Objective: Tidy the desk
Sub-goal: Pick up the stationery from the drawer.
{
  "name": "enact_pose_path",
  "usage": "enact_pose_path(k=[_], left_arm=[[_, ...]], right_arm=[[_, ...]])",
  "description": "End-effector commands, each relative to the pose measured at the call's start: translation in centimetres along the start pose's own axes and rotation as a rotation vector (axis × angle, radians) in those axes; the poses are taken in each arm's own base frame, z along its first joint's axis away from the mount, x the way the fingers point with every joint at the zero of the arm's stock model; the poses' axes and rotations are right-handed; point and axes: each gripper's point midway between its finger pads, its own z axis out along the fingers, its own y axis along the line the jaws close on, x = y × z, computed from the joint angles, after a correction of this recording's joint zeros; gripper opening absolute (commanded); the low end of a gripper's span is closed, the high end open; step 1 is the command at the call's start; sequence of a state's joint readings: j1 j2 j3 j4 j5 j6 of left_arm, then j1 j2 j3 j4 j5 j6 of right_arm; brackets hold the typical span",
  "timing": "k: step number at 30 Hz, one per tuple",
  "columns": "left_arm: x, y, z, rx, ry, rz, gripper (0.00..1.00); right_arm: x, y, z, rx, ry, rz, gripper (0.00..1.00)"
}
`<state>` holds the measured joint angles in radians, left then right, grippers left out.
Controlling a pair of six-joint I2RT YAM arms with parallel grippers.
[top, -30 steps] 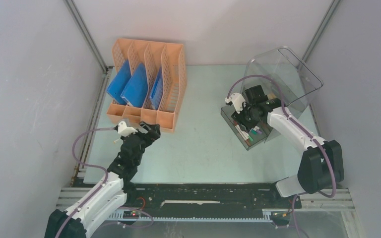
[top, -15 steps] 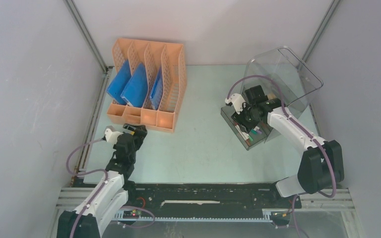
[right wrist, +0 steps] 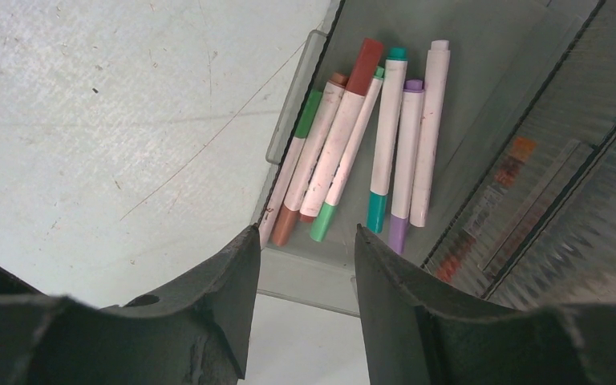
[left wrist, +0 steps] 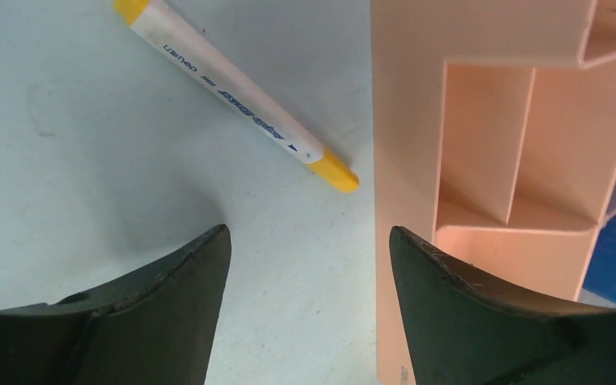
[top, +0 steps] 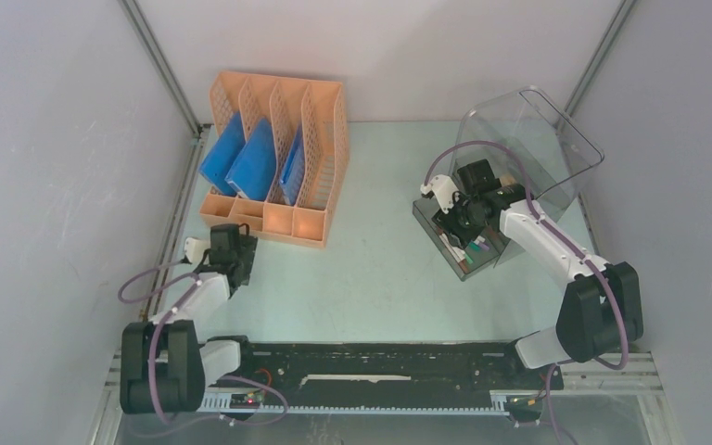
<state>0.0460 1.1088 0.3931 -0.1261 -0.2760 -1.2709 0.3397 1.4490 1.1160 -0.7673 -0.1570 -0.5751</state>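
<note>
The pale mint-green desk [top: 371, 269] holds an orange file rack [top: 273, 153] at the back left and a clear drawer box [top: 528, 139] at the back right. My left gripper [top: 227, 248] hovers low by the rack's front left corner. It is open [left wrist: 309, 241] with only bare desk between its fingers. A white marker with yellow ends [left wrist: 237, 84] lies on the desk just ahead of it, beside the rack's wall [left wrist: 405, 120]. My right gripper [top: 459, 221] is open [right wrist: 305, 233] above the pulled-out drawer [right wrist: 481, 96], which holds several markers [right wrist: 361, 132].
Blue folders [top: 241, 158] stand in the rack's slots. The grey panel walls close in the desk's left side, near my left arm. The drawer's front wall [right wrist: 313, 281] lies below my right fingers.
My left arm has drawn back and swung left along the rack's front, from its middle towards its left corner, with its jaws narrowing a little. The right arm has not moved.
</note>
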Motion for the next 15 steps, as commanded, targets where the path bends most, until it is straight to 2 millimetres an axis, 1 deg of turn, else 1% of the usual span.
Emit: enact_pose_path(k=[1,6,10,15], left_arm=[[-0.1,0.5,0.3,-0.091,0.025,-0.033,0.78],[-0.8,1.0,0.6,-0.171,0.000,-0.028,0.77],[-1.5,0.3,1.1,-0.190,-0.008,-0.037,0.77],[-1.7,-0.4,2.1,-0.211,0.035,-0.065,0.76]], right_arm=[[-1.5,-0.8,-1.7,0.033,-0.060,-0.015,0.54],[-1.5,-0.8,-1.7,0.032,-0.060,-0.020,0.54],[-1.5,-0.8,-1.7,0.031,-0.060,-0.020,0.54],[-1.4,-0.9,-1.8,0.032,-0.062,-0.018,0.54]])
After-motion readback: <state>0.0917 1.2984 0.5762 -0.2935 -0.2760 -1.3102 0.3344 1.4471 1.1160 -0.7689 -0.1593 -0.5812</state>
